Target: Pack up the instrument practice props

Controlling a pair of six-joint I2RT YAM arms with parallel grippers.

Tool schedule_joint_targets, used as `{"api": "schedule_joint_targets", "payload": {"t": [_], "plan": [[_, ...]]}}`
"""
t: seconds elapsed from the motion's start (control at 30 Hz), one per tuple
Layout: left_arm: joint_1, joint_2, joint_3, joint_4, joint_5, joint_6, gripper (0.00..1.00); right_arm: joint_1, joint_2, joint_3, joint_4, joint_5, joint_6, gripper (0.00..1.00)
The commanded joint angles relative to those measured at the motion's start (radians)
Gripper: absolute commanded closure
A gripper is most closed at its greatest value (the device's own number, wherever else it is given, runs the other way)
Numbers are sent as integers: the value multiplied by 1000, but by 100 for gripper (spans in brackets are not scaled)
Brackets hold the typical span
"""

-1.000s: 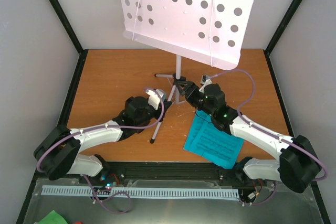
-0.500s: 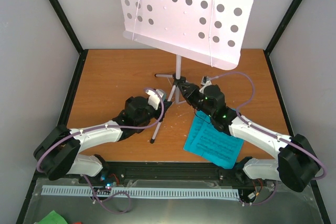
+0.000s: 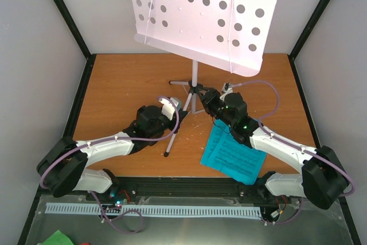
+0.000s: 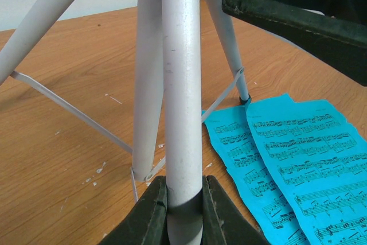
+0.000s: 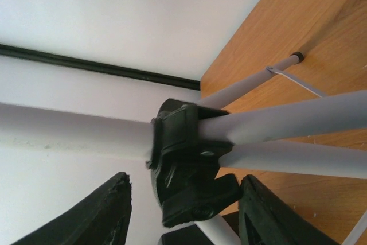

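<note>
Table [image 3: 114, 84]: orange-brown wood-grain top, smooth, with small white flecks and scratches near the middle. It is boxed in by plain white walls [image 3: 34, 55] with black frame strips.

Music stand [image 3: 189, 27]: stands upright at mid-table. Its big flat pale tray is punched with rows of round holes, tilted, and overhangs the back half of the top. A thin round pole [image 3: 195, 73] drops from the tray to the tripod, and the legs are splayed out.

Arms: both are white shells with black joints and purple cable loops. They reach in from the near edge and meet at the tripod base.

Sheet-music pages [image 3: 232, 156]: matte cyan paper rectangles with black printed staves. They lie flat and overlapped on the table in front of the right arm, right of the near leg. One back leg's foot sits at their edge in the left wrist view.

Near leg [image 4: 182, 84]: round grey-white painted tube, paint scuffed and speckled.

Left gripper [image 4: 183, 216]: black textured fingers [image 4: 150, 216] are pinched narrow on that tube, touching both sides (firm hold on the stand).

Hub [image 5: 183, 159]: chunky black moulded plastic collar where the tubes join.

Right gripper [image 5: 186, 210]: jaws parted, one rough black finger [image 5: 103, 216] on each side of the hub, with gaps showing and nothing held.

Brace strips [image 4: 74, 116]: thin flat metal, linking the legs low down.

Foot cap [image 5: 297, 57]: small black rubber tip resting on the wood.
</note>
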Motion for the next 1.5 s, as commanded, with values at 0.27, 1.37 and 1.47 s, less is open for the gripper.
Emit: {"api": "schedule_joint_targets", "payload": {"t": [0.27,1.37,1.47], "plan": [[-15,-16,1,1,37,41,97,-12,-19,-40,56,25,44,71],[-15,-22,2,-1,33,42,97,31,-40,22,-56,-16,-1031,97],[-15,-21,1,0,32,42,97,54,-22,69,-193,-9,-1270,97]]}}
